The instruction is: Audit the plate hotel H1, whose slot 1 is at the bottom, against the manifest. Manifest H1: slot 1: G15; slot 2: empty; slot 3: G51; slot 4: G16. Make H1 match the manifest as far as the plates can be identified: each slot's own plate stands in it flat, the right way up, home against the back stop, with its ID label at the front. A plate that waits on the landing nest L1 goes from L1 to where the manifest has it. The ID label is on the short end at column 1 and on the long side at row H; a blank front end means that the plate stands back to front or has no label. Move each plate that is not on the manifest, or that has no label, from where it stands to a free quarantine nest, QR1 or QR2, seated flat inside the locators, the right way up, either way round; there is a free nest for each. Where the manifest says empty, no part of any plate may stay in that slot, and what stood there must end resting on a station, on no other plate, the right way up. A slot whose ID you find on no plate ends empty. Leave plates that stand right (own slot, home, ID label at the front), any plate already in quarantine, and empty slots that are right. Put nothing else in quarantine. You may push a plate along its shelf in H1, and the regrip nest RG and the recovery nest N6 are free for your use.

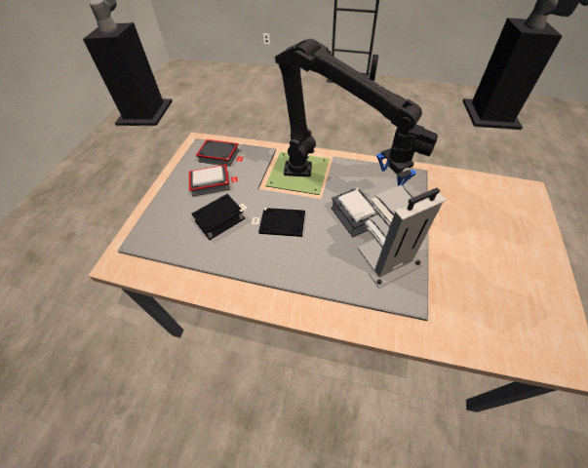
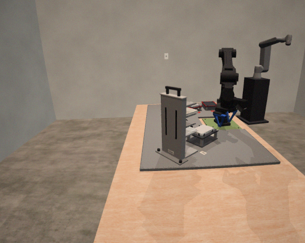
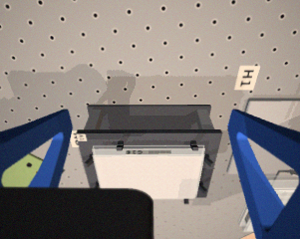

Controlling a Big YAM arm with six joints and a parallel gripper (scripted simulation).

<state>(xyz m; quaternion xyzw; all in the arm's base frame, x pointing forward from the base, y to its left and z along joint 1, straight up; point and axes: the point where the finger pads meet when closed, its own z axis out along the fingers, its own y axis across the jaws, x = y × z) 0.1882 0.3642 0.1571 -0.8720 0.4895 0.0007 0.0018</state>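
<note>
The plate hotel H1 (image 1: 403, 231) stands at the right of the grey mat, a tall grey tower with a black handle; it also shows in the exterior view (image 2: 173, 122). White plates stick out of its shelves (image 1: 381, 204); their labels are too small to read. In front of it the landing nest L1 holds a white plate (image 3: 149, 169) with a dark ID strip on one short end (image 3: 142, 150). My gripper (image 1: 395, 167) hangs open and empty above and behind this plate, its blue fingers spread wide on either side in the wrist view (image 3: 149, 124).
Two red-framed quarantine nests stand at the far left: the rear one (image 1: 216, 149) is empty, the front one (image 1: 209, 176) holds a white plate. Two black nests (image 1: 216, 214) (image 1: 282, 221) lie mid-mat. The arm's green base (image 1: 297, 172) is behind. An H1 tag (image 3: 247, 77) lies on the mat.
</note>
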